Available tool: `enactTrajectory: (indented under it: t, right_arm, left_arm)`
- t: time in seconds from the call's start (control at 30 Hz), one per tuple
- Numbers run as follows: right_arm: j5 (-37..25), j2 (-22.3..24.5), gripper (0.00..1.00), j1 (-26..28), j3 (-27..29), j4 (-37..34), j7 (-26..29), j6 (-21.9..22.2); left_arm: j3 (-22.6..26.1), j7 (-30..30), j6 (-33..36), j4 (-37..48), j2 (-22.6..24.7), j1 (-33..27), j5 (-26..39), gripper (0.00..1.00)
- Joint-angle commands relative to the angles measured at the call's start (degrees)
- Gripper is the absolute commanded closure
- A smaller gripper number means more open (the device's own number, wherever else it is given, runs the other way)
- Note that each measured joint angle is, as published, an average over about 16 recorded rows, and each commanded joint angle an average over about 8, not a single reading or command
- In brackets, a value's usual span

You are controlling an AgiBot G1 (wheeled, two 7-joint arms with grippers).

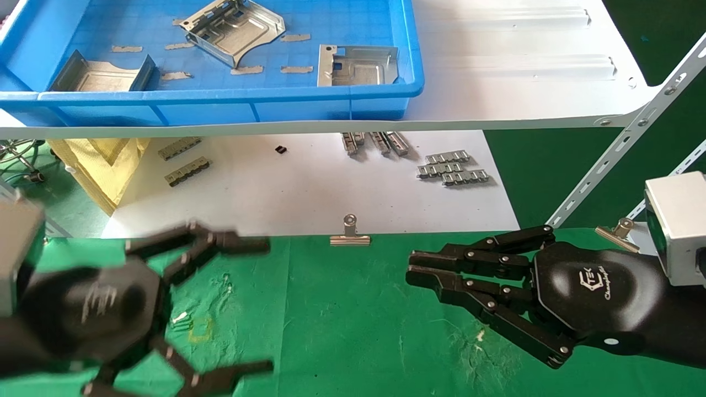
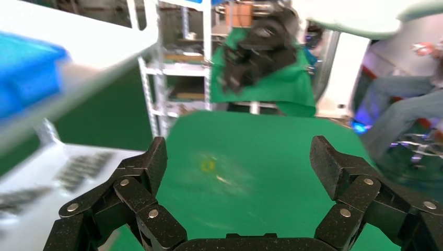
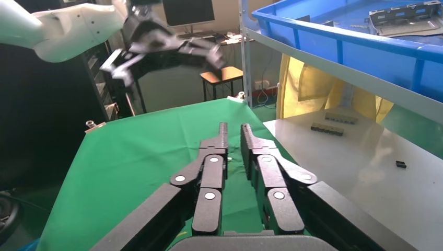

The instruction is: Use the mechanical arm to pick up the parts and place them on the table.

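Note:
Three silver sheet-metal parts lie in a blue bin on the white shelf: one at the back (image 1: 234, 27), one at the right (image 1: 358, 65), one at the left (image 1: 99, 74). One part also shows in the right wrist view (image 3: 405, 18). My left gripper (image 1: 269, 306) hangs open and empty above the green table (image 1: 353, 309), well in front of the bin. In its own view (image 2: 237, 162) only green cloth with a few marks lies between the fingers. My right gripper (image 1: 409, 268) (image 3: 233, 128) is nearly shut and empty, high over the table's right side.
The blue bin (image 1: 231, 105) sits on the white shelf (image 1: 524, 82) above a white sheet with small grey ridged strips (image 1: 452, 168). Binder clips (image 1: 349, 231) hold the cloth's far edge. A slanted shelf brace (image 1: 623, 149) runs at the right. A yellow bag (image 1: 99, 160) is at the left.

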Motion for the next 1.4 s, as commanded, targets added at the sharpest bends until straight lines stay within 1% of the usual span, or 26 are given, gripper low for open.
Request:
enactTrajectory:
  t: [0.03, 0.13, 0.2, 0.33, 0.4, 0.47, 0.57, 0.7, 0.73, 0.83, 0.93, 0.97, 1.0, 1.2, 1.4]
  right_arm:
    - [0.0, 0.0, 1.0, 0.0, 0.0, 0.0, 0.0, 0.0]
    - [0.0, 0.0, 1.0, 0.0, 0.0, 0.0, 0.0, 0.0]
    - [0.0, 0.0, 1.0, 0.0, 0.0, 0.0, 0.0, 0.0]
    - [0.0, 0.0, 1.0, 0.0, 0.0, 0.0, 0.0, 0.0]
    - [0.0, 0.0, 1.0, 0.0, 0.0, 0.0, 0.0, 0.0]
    - [0.0, 0.0, 1.0, 0.0, 0.0, 0.0, 0.0, 0.0]
    - [0.0, 0.0, 1.0, 0.0, 0.0, 0.0, 0.0, 0.0]
    - [0.0, 0.0, 1.0, 0.0, 0.0, 0.0, 0.0, 0.0]
    - [0.0, 0.0, 1.0, 0.0, 0.0, 0.0, 0.0, 0.0]
    - [0.0, 0.0, 1.0, 0.0, 0.0, 0.0, 0.0, 0.0]
    - [0.0, 0.0, 1.0, 0.0, 0.0, 0.0, 0.0, 0.0]
    - [0.0, 0.0, 1.0, 0.0, 0.0, 0.0, 0.0, 0.0]
    - [0.0, 0.0, 1.0, 0.0, 0.0, 0.0, 0.0, 0.0]
    - [0.0, 0.0, 1.0, 0.0, 0.0, 0.0, 0.0, 0.0]
    - [0.0, 0.0, 1.0, 0.0, 0.0, 0.0, 0.0, 0.0]
  left_arm:
    - [-0.06, -0.16, -0.69, -0.43, 0.32, -1.16, 0.45, 0.0]
    - [0.46, -0.46, -1.25, 2.92, 1.97, -7.15, 2.62, 0.0]
    - [1.23, -0.32, -1.33, 6.69, 3.64, -11.96, 4.69, 0.0]
    - [3.62, 0.97, -1.89, 17.33, 8.09, -22.57, 10.34, 0.0]
    - [5.08, 2.11, -3.52, 23.82, 10.78, -28.0, 14.0, 0.0]
    - [6.52, 3.34, -6.44, 30.41, 13.54, -32.91, 17.84, 0.0]
    - [8.59, 5.11, -12.76, 39.98, 17.61, -38.92, 23.46, 0.0]
    - [10.8, 6.65, -21.32, 50.91, 22.33, -44.31, 29.0, 0.01]
    - [11.32, 6.89, -22.95, 53.16, 23.26, -45.24, 30.07, 0.07]
    - [12.84, 7.33, -26.62, 58.93, 25.68, -47.57, 32.87, 0.45]
    - [14.13, 7.53, -28.31, 62.95, 27.38, -49.27, 34.91, 0.82]
    - [14.45, 7.61, -28.59, 63.94, 27.83, -49.74, 35.41, 0.94]
    - [14.7, 7.71, -28.78, 64.78, 28.22, -50.19, 35.77, 1.0]
    - [15.25, 8.64, -29.62, 68.04, 29.89, -51.45, 36.59, 1.0]
    - [15.27, 10.17, -32.48, 69.8, 30.83, -51.41, 36.69, 1.0]
